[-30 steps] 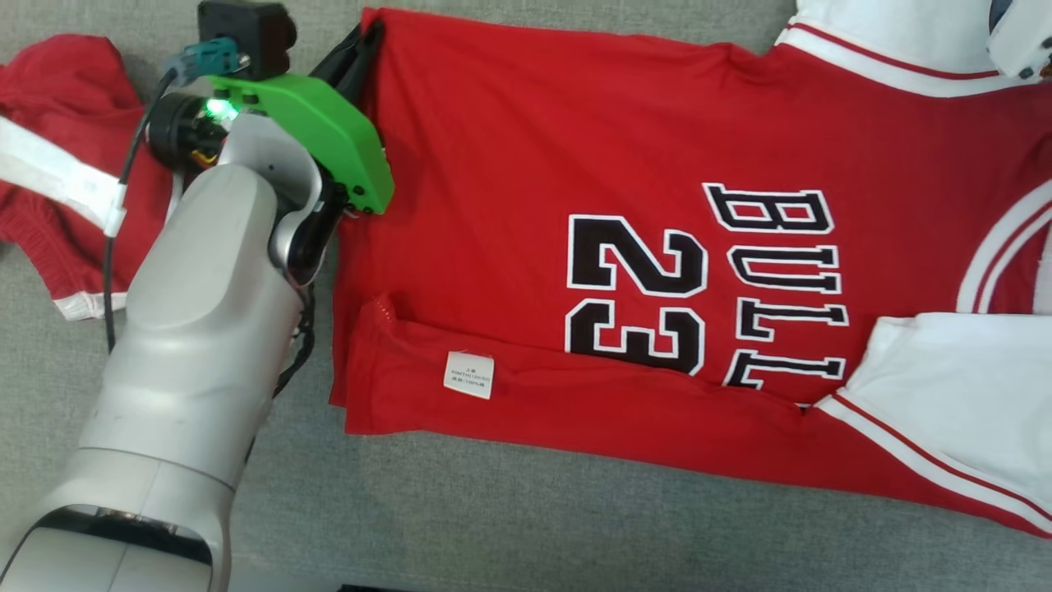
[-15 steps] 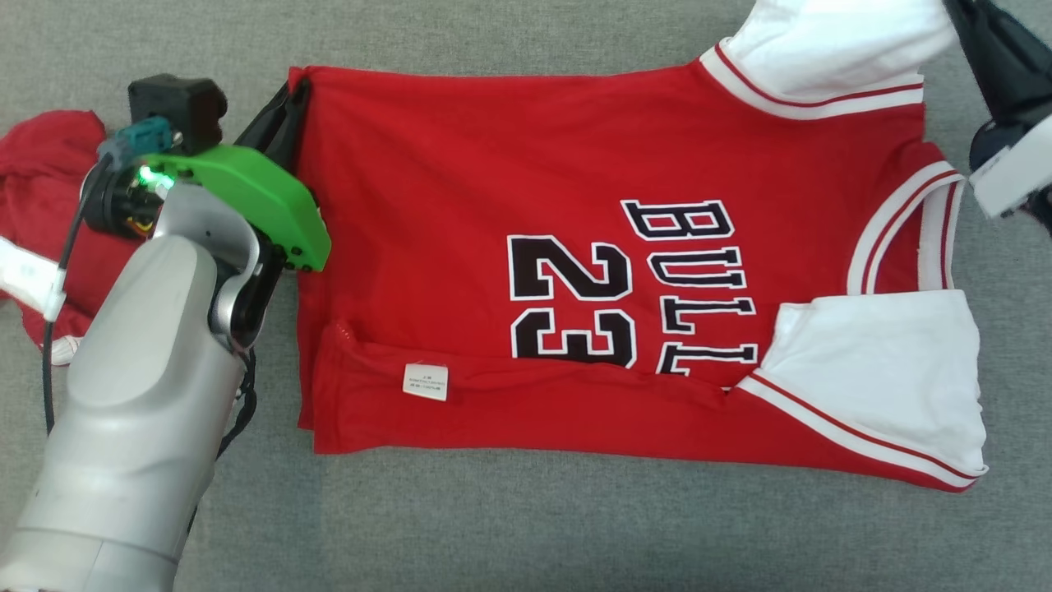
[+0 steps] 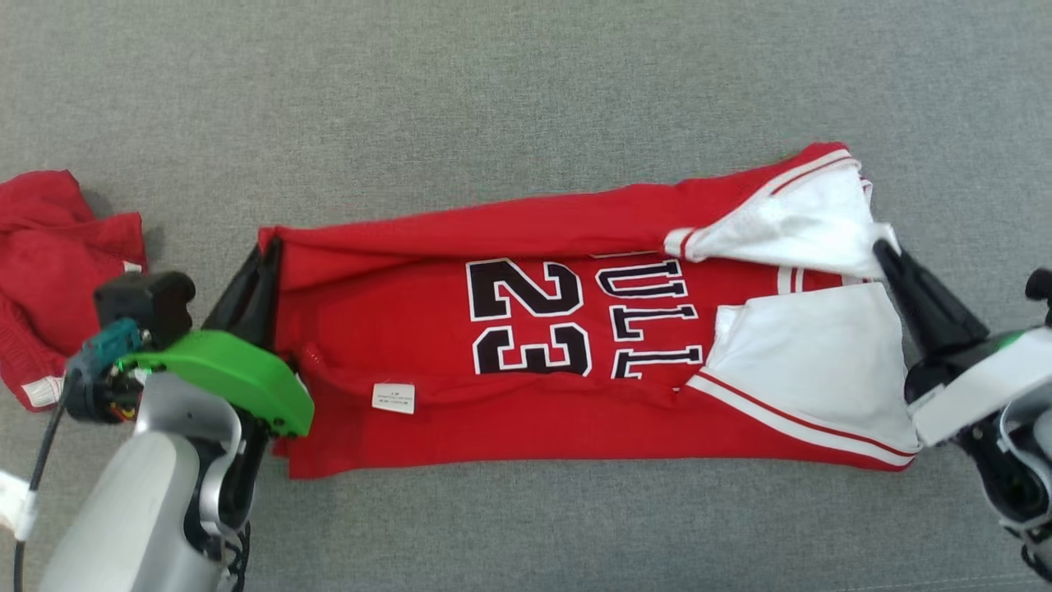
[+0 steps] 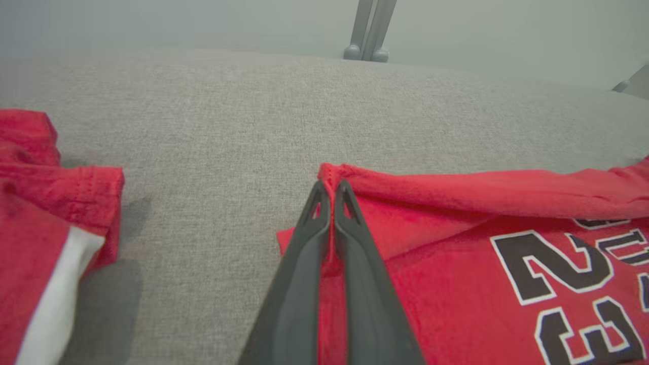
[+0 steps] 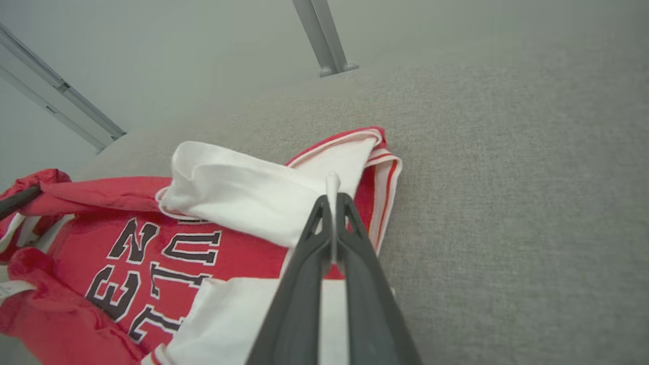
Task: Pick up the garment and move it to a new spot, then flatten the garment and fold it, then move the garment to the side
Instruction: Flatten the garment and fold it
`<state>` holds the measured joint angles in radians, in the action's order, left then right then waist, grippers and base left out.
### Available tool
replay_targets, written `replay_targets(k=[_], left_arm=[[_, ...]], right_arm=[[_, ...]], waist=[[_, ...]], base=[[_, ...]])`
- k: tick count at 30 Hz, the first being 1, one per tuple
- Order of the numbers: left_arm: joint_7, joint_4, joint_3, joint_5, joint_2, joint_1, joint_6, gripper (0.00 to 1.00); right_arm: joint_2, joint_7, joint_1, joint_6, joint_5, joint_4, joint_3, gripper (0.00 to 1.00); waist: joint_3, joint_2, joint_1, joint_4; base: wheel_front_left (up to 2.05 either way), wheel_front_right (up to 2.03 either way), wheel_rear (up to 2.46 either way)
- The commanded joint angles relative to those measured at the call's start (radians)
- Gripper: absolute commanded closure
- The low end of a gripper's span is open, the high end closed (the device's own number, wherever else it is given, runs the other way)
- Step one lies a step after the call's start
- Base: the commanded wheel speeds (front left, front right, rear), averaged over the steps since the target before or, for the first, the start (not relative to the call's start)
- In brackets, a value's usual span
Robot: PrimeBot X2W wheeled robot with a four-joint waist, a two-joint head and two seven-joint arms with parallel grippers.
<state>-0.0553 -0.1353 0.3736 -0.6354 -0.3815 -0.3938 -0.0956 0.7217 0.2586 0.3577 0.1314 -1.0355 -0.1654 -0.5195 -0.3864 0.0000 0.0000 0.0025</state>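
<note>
Grey fabric surface (image 3: 526,115) holds a red jersey (image 3: 526,419) stretched between the grippers. The left gripper (image 3: 269,245) clamps its hem corner and the right gripper (image 3: 882,248) pinches its white sleeve (image 3: 789,234). Another red garment (image 3: 49,279) lies just outside the left gripper.

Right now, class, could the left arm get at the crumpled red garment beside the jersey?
Probably, once freed: the left end effector is shut on the jersey corner, and only bare grey surface separates it from the crumpled garment.

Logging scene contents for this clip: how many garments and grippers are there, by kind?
Garments: 2, the jersey and a crumpled red garment lying apart from it.
Grippers: 2, the left gripper and right gripper, both shut on the jersey.
Total: 4.
</note>
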Motion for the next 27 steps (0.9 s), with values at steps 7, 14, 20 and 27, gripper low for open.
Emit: replay_targets(k=[7, 14, 20, 27], left_arm=[[-0.033, 0.121, -0.002, -0.033, -0.017, 0.171, -0.062, 1.0], [-0.033, 0.114, 0.013, -0.049, -0.002, 0.229, -0.071, 0.0], [0.066, 0.118, 0.001, 0.002, 0.012, 0.262, -0.11, 0.0], [0.252, 0.127, -0.018, 0.102, 0.043, 0.253, -0.175, 0.0]], right_arm=[[-0.089, 0.006, -0.176, -0.001, 0.074, 0.037, 0.083, 1.0], [-0.137, -0.001, -0.286, -0.002, 0.103, 0.039, 0.131, 0.02], [-0.183, 0.005, -0.334, -0.001, 0.183, 0.098, 0.194, 0.0], [-0.285, 0.007, -0.361, -0.001, 0.386, 0.21, 0.372, 0.0]], waist=[[0.025, 0.0, 0.0, -0.009], [0.053, 0.0, 0.0, -0.004], [0.082, 0.0, 0.0, -0.018], [0.105, 0.0, 0.0, -0.028]], base=[[0.0, 0.0, 0.0], [0.0, 0.0, 0.0], [0.0, 0.0, 0.0], [0.0, 0.0, 0.0]])
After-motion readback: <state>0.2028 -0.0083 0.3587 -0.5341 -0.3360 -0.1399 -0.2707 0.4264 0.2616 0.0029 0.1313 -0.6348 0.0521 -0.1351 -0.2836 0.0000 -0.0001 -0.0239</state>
